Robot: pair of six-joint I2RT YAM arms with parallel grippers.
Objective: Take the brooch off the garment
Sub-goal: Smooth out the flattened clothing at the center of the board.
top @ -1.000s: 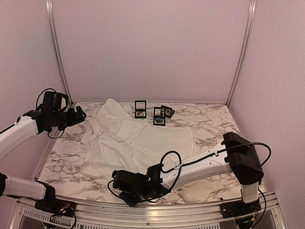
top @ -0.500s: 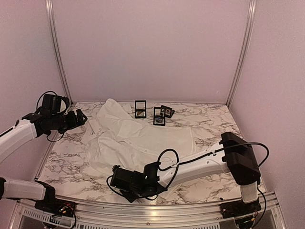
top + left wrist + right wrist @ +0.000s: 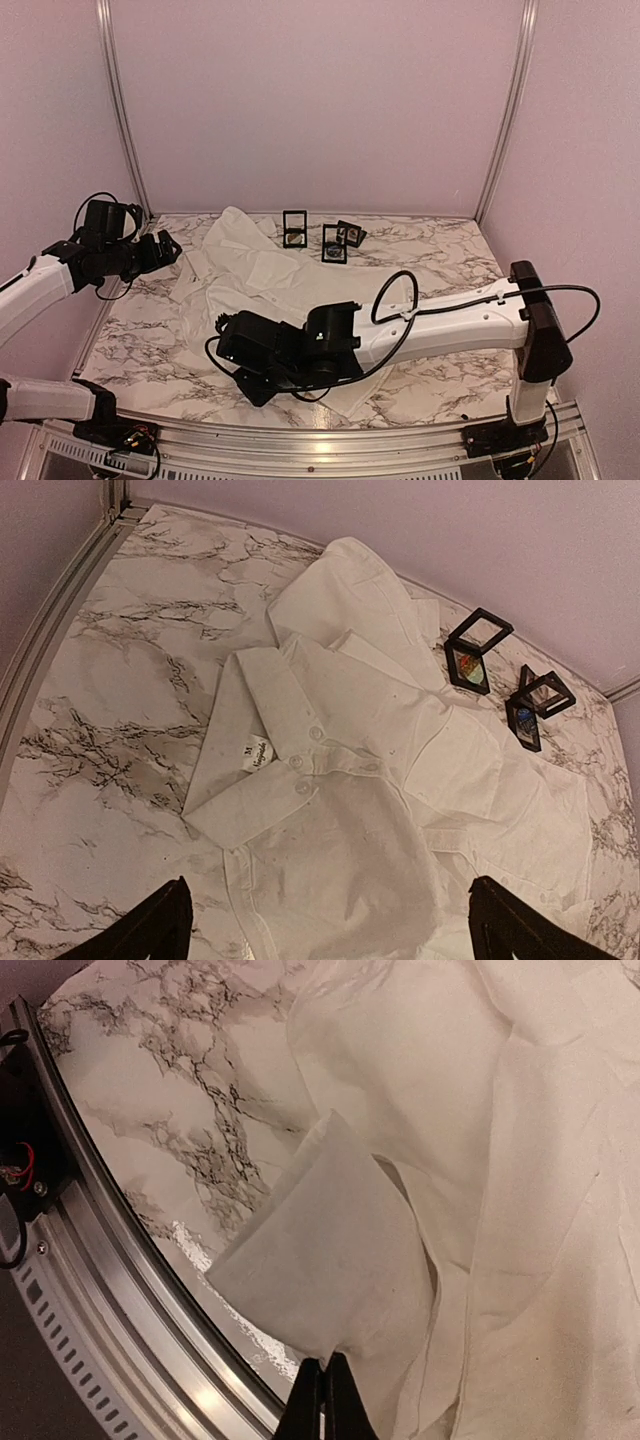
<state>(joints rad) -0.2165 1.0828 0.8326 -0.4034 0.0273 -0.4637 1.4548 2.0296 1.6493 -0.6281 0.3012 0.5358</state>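
The garment (image 3: 290,285), a white shirt, lies crumpled on the marble table, collar and buttons facing up (image 3: 300,750). No brooch shows on it in any view. My right gripper (image 3: 258,390) (image 3: 322,1368) is at the near edge of the table, shut on a folded flap of the garment's cloth (image 3: 330,1250), which is lifted off the table. My left gripper (image 3: 165,245) (image 3: 330,935) hovers open over the shirt below the collar, with nothing between its fingers.
Three small black display frames (image 3: 295,228) (image 3: 334,243) (image 3: 351,233) stand at the back behind the shirt, also in the left wrist view (image 3: 472,650). The metal rail of the table's near edge (image 3: 120,1300) runs just beside my right gripper.
My right gripper has shut on the shirt's near flap and moved up and left with it, the arm rising. The left arm has barely shifted.
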